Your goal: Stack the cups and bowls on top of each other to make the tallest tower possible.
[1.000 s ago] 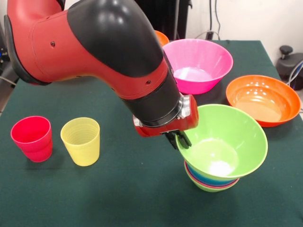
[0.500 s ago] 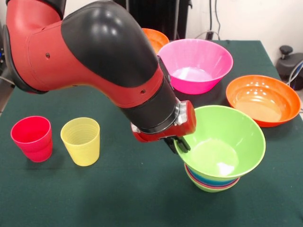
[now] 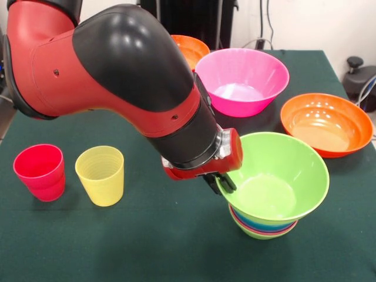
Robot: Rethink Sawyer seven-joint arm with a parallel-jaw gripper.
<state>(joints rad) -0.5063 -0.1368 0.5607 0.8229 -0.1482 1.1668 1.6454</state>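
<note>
Since a second ago, arm and large green bowl have shifted slightly, the bowl settling onto the tower. Left to right on the worktop: red cup, yellow cup, then the hand, angled down to the right, pinching the green bowl's left rim; pink bowl and orange bowl lie beyond.

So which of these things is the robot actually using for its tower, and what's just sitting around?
Part of the job:
tower
big green bowl, held by the gripper
pink bowl
two orange bowls
red cup
yellow cup

Just lying about:
cables
</note>
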